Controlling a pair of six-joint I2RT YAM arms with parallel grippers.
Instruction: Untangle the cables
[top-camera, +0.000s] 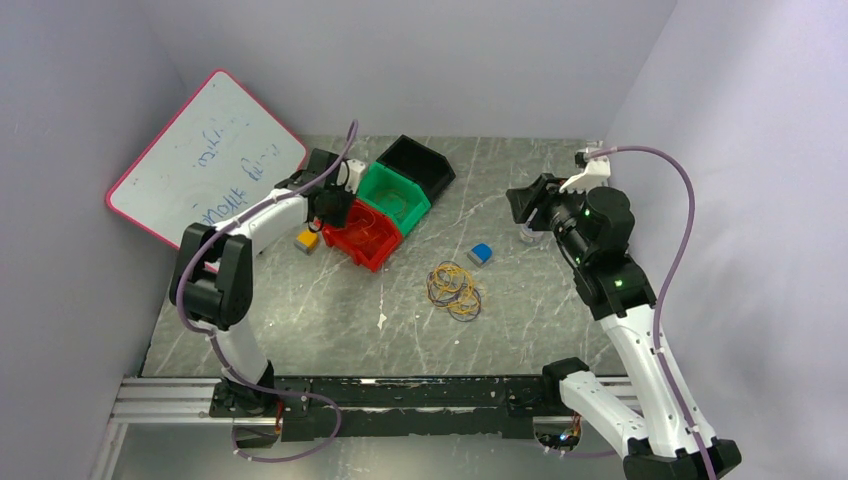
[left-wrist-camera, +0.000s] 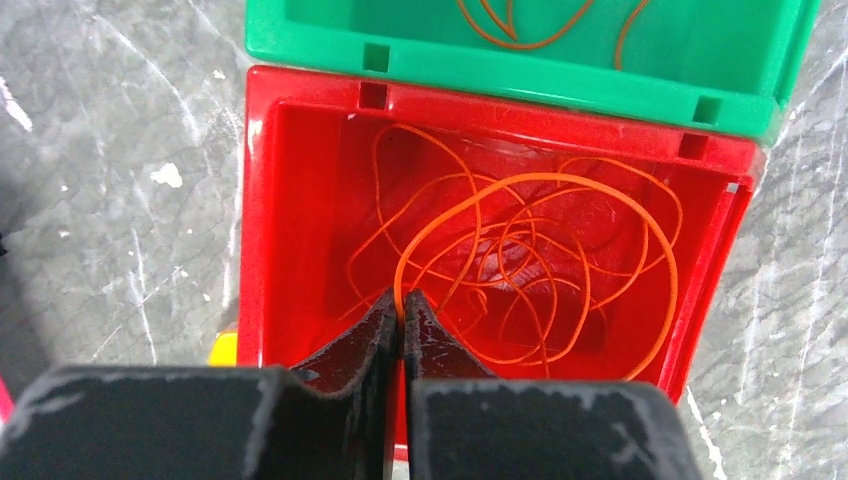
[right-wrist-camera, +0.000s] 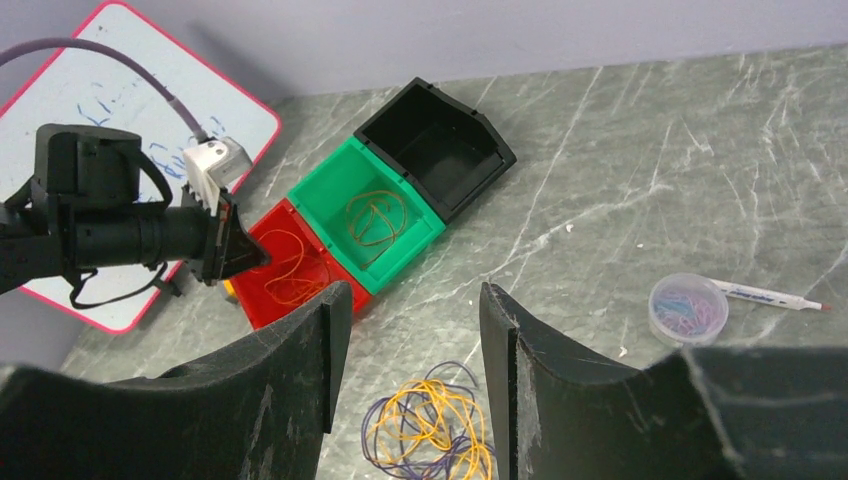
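Loose orange cable (left-wrist-camera: 560, 185) lies coiled in the red bin (left-wrist-camera: 255, 200). My left gripper (left-wrist-camera: 402, 298) hangs over that bin's near side, jaws shut with one strand of the orange cable pinched between the tips. From above, the left gripper (top-camera: 330, 212) sits at the red bin's (top-camera: 365, 235) left edge. A clump of yellow and dark purple cables (top-camera: 455, 290) lies on the table's middle. My right gripper (right-wrist-camera: 412, 295) is raised high above that clump (right-wrist-camera: 430, 425), open and empty. Another orange cable (right-wrist-camera: 375, 215) rests in the green bin (right-wrist-camera: 330, 180).
A black bin (top-camera: 420, 165) stands behind the green bin (top-camera: 395, 195). A whiteboard (top-camera: 210, 155) leans at the back left. A yellow block (top-camera: 307, 241) sits left of the red bin, a blue object (top-camera: 480, 254) right of it. A round clip tub (right-wrist-camera: 687, 308) and marker (right-wrist-camera: 775, 296) lie at right.
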